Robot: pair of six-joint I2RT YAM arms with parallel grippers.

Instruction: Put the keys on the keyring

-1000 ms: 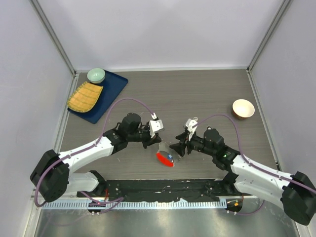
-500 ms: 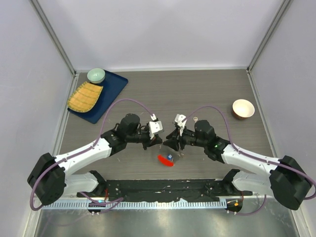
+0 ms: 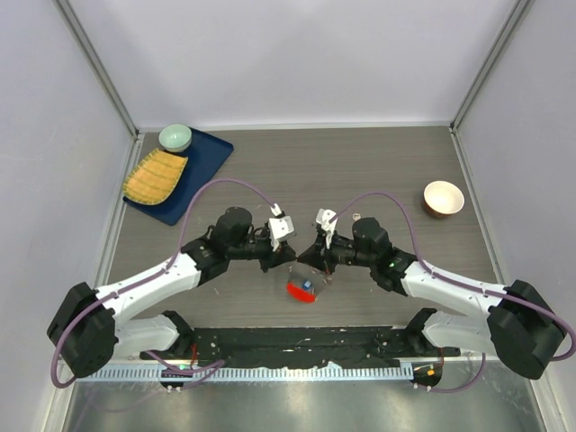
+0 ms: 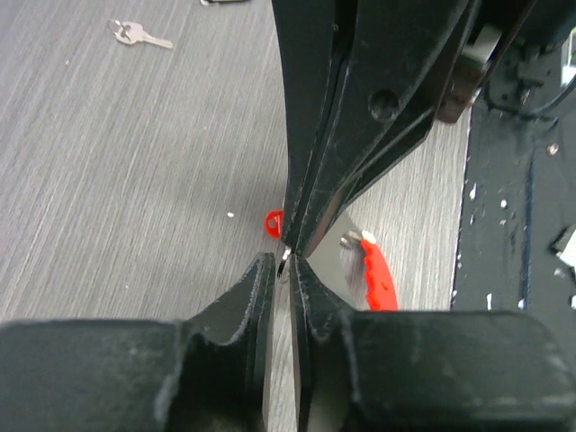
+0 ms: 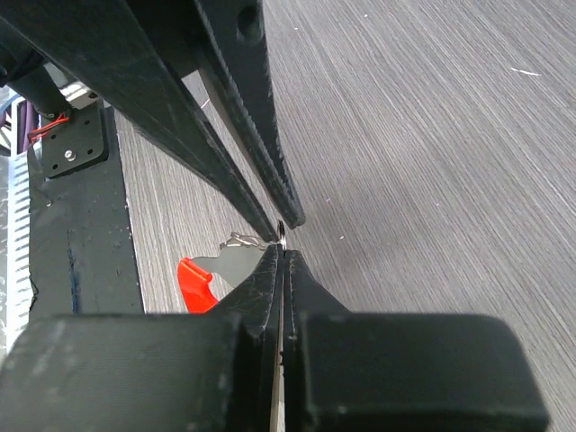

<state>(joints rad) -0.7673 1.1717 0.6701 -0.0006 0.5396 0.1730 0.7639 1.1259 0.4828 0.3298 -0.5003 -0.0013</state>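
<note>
Update from the overhead cam: the left fingers (image 3: 284,256) and right fingers (image 3: 311,256) now meet tip to tip over the tabletop (image 3: 378,171). A second ago the right ones were spread wide and sat off to the right of the left ones. Since then they've slid in and squeezed shut. The keyring (image 3: 300,291) is just on the near side of where the tips meet, red tag (image 3: 298,292) and blue tag (image 3: 308,285) showing, pretty much where it was before.

Left wrist cam: the left fingers (image 4: 256,288) are almost together, with only a thin slit between them and a sliver of the keyring's silver wire sitting in it at the tips. The right fingers (image 4: 315,180) come in from the far side, pressed flat together, and their point lands on that same spot. The red tag (image 4: 378,274) lies just right of the tips. The silver key (image 4: 139,34) is on the tabletop, well away to the far left.

Right wrist cam: the right fingers (image 5: 261,279) are fully closed, with a tiny bit of wire poking out at the tip. The left fingers (image 5: 261,135) angle in from above to the same point, very slightly parted. The red tag (image 5: 193,281) sits just left of the right fingers.
</note>
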